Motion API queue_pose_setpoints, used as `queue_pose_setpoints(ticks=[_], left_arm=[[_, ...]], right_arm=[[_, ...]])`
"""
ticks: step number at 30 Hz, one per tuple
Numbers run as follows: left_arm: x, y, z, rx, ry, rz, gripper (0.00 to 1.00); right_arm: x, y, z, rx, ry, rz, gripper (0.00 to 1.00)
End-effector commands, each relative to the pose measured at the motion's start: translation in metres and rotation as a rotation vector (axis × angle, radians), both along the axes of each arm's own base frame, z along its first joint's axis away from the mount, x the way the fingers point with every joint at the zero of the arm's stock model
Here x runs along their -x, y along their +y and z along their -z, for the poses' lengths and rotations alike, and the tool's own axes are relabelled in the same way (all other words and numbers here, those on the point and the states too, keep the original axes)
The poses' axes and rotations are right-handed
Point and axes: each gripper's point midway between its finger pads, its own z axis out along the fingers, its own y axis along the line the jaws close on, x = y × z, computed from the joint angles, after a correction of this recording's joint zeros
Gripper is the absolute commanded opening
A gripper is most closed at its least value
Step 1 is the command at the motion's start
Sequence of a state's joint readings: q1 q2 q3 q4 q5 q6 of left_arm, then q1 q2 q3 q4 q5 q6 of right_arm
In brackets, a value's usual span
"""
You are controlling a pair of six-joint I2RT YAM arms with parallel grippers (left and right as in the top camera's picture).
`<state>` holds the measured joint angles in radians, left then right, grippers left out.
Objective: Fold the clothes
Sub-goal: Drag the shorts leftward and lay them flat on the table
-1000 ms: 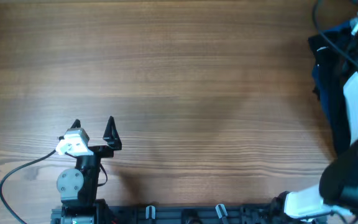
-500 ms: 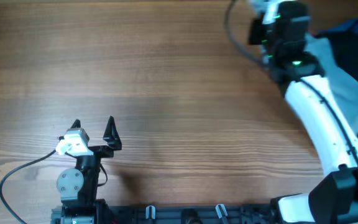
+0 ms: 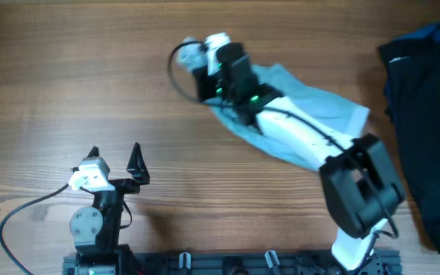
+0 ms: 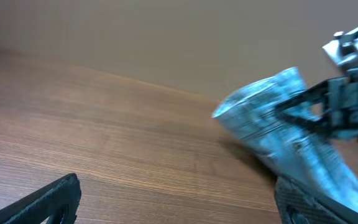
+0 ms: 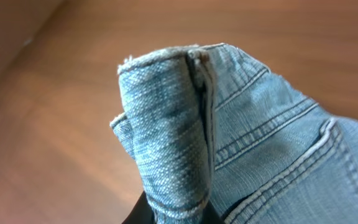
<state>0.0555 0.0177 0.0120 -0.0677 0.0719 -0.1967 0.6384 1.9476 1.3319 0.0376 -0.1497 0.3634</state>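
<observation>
Near left: the left gripper [image 3: 114, 150] sits low over the wooden table [image 3: 67, 69] with its jaws spread and nothing between them.

Near right to far centre: the right arm [image 3: 312, 145] reaches diagonally across the table. The right gripper [image 5: 176, 215] is clamped on a folded, seamed edge of the clothes [image 3: 323, 99]. This light blue denim is lifted at the pinched end. The rest trails to the right under the arm.

Far right: a dark blue cloth pile [image 3: 422, 114] lies apart from the denim.
</observation>
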Motion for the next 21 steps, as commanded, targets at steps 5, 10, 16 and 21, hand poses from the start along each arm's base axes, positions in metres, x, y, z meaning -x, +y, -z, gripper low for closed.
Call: queue_pose_setpoints(ticks=[5, 10, 16, 21], left_arm=[[0.000, 0.003, 0.003, -0.009, 0.006, -0.015, 1.00], [0.000, 0.003, 0.003, -0.009, 0.006, -0.015, 1.00], [0.000, 0.003, 0.003, -0.009, 0.006, -0.015, 1.00], [0.000, 0.003, 0.003, -0.009, 0.006, -0.015, 1.00]], right_arm=[[0.064, 0.082, -0.006, -0.114, 0.061, -0.162, 0.31], [0.059, 0.078, -0.010, -0.120, 0.052, -0.151, 0.82], [0.019, 0.011, -0.067, -0.139, -0.006, 0.009, 0.82], [0.002, -0.150, -0.086, -0.028, 0.152, 0.411, 0.84]])
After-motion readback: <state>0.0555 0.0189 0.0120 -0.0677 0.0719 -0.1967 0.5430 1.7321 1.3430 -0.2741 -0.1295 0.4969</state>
